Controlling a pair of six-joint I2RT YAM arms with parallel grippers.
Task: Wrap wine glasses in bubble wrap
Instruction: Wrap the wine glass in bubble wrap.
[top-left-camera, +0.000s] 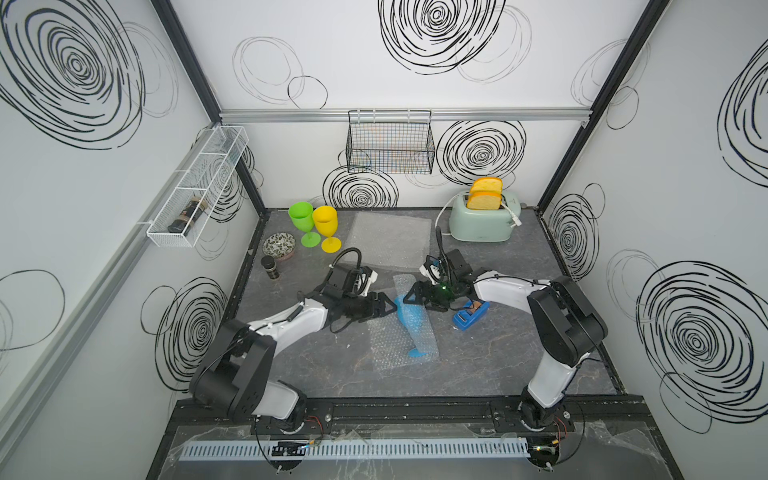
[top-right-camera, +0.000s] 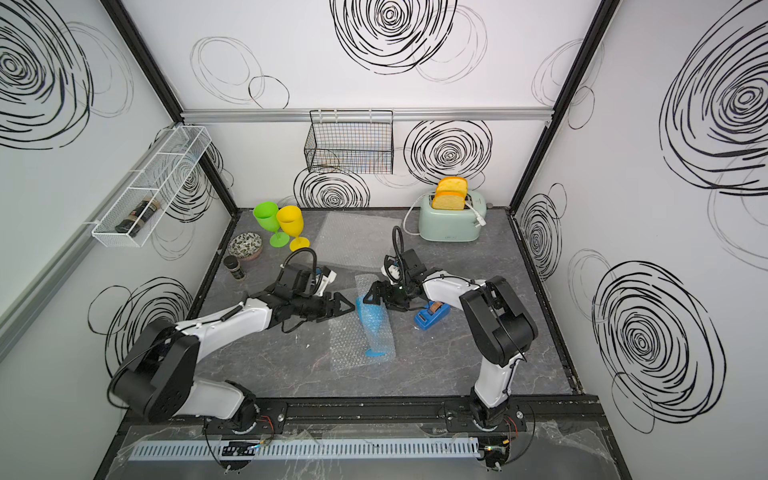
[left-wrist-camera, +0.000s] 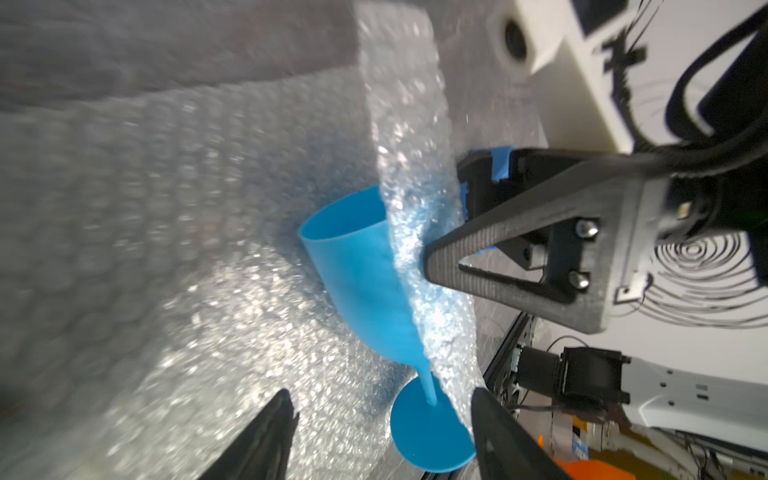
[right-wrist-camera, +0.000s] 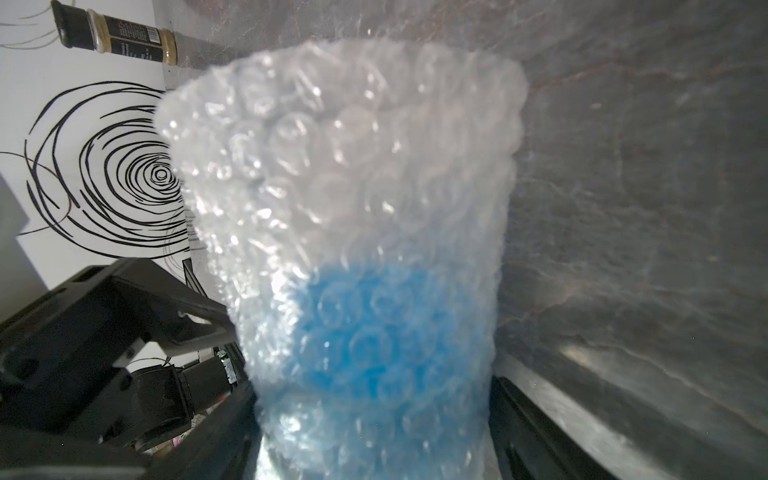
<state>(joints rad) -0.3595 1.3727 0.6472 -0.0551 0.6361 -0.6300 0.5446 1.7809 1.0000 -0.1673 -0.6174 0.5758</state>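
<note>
Bubble wrap (right-wrist-camera: 345, 166), goblet (left-wrist-camera: 353, 270) between right tool's (top-left-camera: 417, 299) wide jaws; left tool (left-wrist-camera: 382, 399) empty

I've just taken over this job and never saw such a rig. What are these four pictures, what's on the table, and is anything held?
The left arm and right arm are robots mounted at the table's near edge. Two pictures look down from overhead; two come from cameras on the arms' wrists. The blue goblet lies on its side on a bubble wrap sheet folded partly over it. The left hand is open, holding nothing. The right hand straddles the wrapped goblet; whether it grips, I cannot tell. Also there: green goblet, yellow goblet, patterned bowl, spice jar, toaster, tape dispenser, spare sheet.
</note>
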